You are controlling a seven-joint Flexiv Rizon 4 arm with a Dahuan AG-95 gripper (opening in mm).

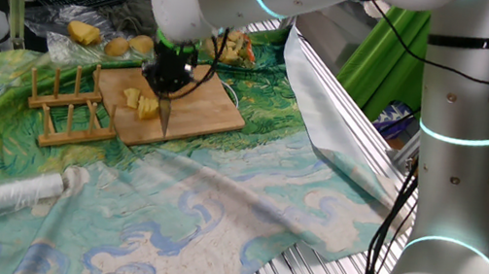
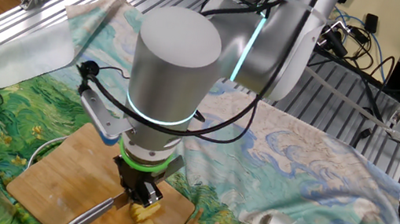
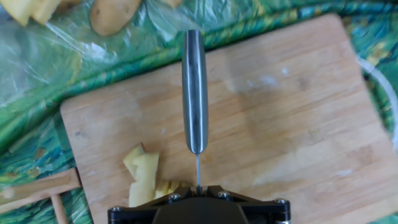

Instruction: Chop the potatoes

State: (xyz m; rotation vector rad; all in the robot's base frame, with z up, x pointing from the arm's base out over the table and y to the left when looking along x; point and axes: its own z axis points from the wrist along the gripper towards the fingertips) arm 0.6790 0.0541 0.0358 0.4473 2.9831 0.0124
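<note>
Mid-chop: knife (image 3: 194, 93) is clamped tight in the gripper (image 1: 166, 85), potatoes (image 1: 142, 102) left of center; blade probably needs lining up next.

In the hand view I can't see the fingertips of my gripper (image 2: 142, 193): the bottom edge cuts them off, but both fixed views show them. The potatoes (image 3: 144, 180) run partly under the gripper body. The knife (image 3: 194, 93) blade is edge-on, barely a line. The wooden rack (image 3: 43, 190) is clipped at the corner.
</note>
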